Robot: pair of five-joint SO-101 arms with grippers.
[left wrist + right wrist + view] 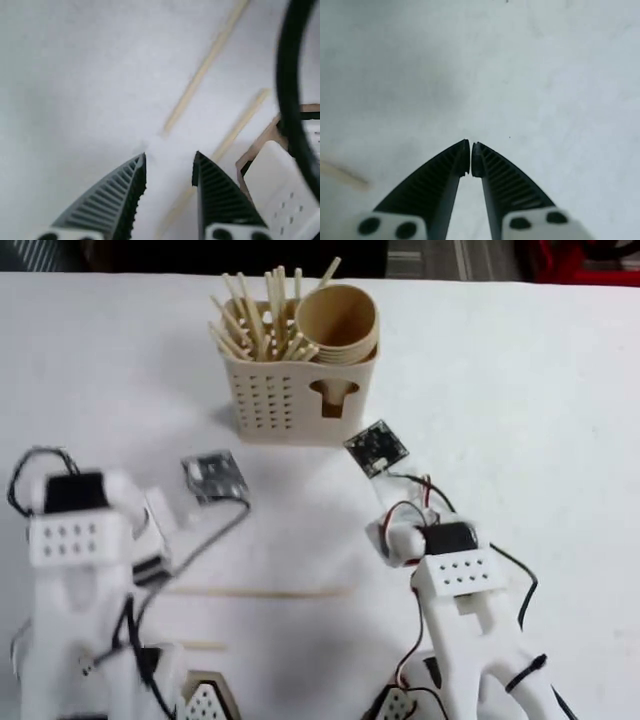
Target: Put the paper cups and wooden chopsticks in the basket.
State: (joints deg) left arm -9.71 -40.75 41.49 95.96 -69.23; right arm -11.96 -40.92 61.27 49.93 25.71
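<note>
White table (520, 390) — left pincer (170, 157) spread near a chopstick (198, 77), right pincer (470, 157) pressed together.

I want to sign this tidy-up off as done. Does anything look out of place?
Yes. Two wooden chopsticks lie loose on the table near the arms, not in the basket, which holds the other chopsticks and the paper cups. The open left gripper is over them.
</note>
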